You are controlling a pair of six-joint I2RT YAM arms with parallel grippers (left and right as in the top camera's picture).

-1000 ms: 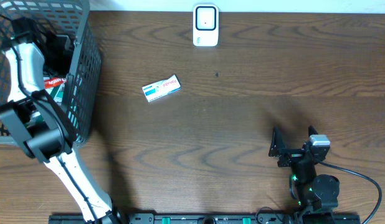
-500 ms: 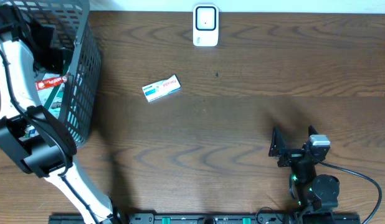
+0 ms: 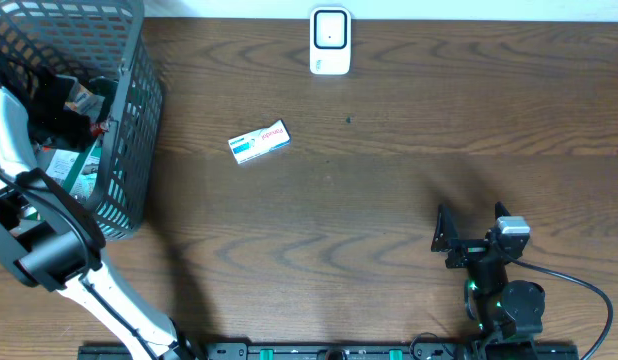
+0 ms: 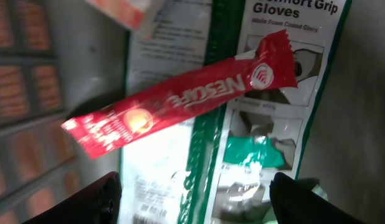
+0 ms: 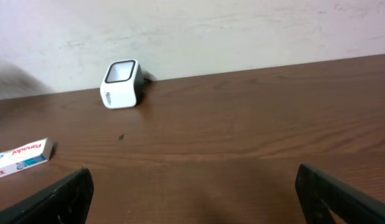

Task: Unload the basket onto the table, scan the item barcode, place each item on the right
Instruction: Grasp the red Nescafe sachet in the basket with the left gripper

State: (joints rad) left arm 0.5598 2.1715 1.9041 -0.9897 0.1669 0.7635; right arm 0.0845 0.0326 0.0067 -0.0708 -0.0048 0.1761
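While your counter (image 3: pixel 389 200) bears the mesh basket (image 3: pixel 129 110) at its left end, your left jaws stand apart inside it over the glove packet (image 4: pixel 267 112) and red Nescafé sachet (image 4: pixel 180 96); your right jaws, likewise apart, face bare table, with the white box (image 3: pixel 259 142) and, farther back, the scanner (image 3: pixel 330 40) off to the left

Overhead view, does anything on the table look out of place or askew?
Only the small white box: it lies alone on the table, slanted, apart from the scanner at the far edge and outside the basket, where other packets sit. Nothing looks spilled or damaged.
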